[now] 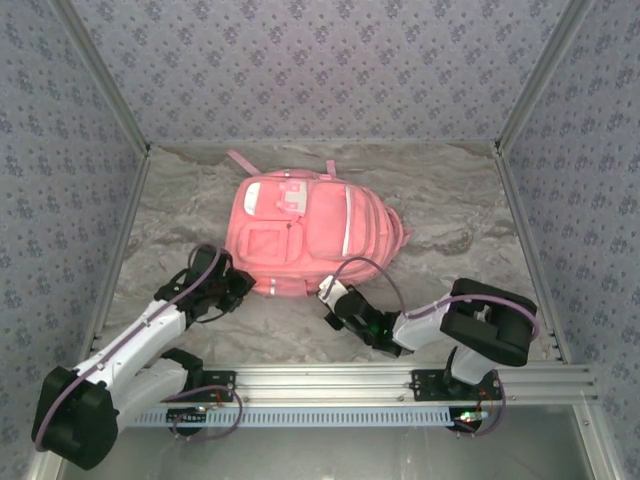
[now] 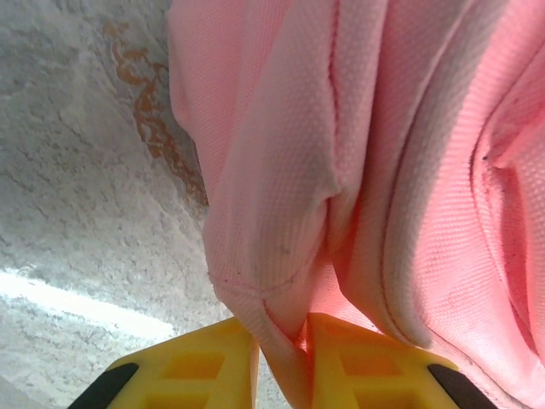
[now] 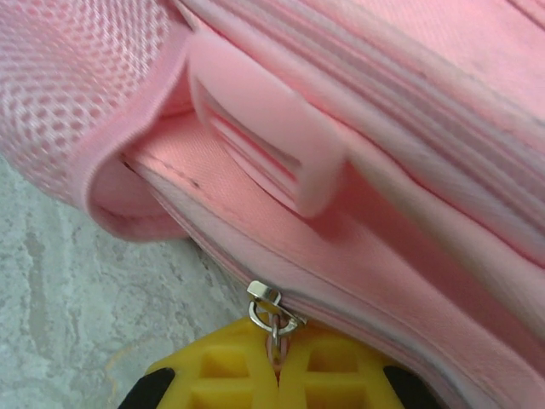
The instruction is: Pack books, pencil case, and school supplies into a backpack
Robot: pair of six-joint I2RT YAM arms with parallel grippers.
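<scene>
Marbled table [image 1: 450, 225] beneath pink backpack [image 1: 310, 235]

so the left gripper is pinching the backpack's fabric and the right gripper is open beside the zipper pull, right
Not quite: the right gripper is shut on the zipper pull, as the right wrist view shows. The left gripper does pinch fabric of the backpack.
</scene>
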